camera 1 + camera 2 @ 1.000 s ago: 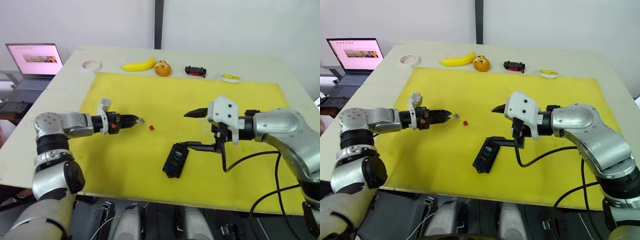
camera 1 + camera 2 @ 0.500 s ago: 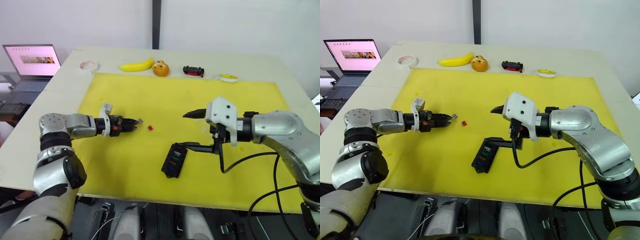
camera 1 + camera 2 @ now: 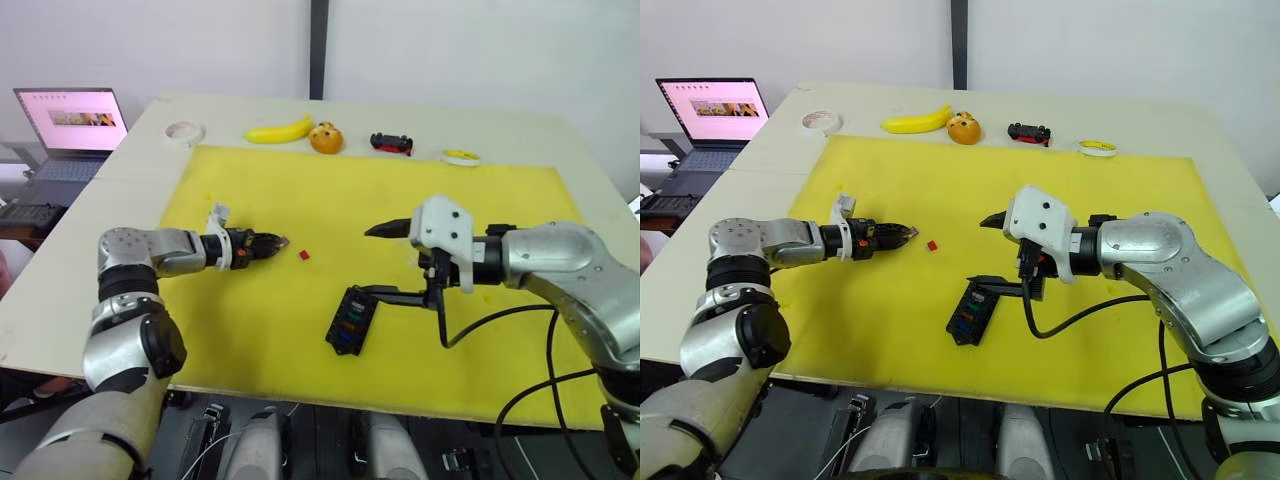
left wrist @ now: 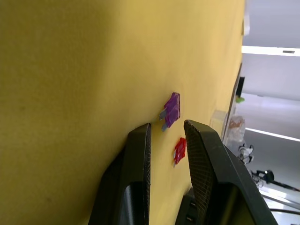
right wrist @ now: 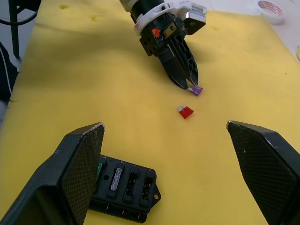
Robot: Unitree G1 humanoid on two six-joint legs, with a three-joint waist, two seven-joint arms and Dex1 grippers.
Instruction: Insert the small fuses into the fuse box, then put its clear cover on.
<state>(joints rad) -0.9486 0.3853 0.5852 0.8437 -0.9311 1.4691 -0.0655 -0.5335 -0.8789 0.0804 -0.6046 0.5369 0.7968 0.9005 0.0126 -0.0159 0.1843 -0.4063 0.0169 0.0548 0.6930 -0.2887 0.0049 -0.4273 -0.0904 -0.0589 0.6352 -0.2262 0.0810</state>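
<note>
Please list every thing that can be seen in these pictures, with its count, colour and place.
yellow mat: one, yellow, covers most of the table.
table: one, pale, under the mat.
fuse box: one, black, near edge of the mat, below the right gripper.
purple fuse: one, purple, on the mat at the left gripper's tips.
red fuse: one, red, on the mat beside the purple one.
banana: one, yellow, far side of table.
orange: one, orange, beside the banana.
toy car: one, black and red, far side.
tape rolls: two, white far left, yellow far right.
laptop: one, open, off the table's left.
left gripper: black fingers, slightly apart.
right gripper: black fingers, wide open.
</note>
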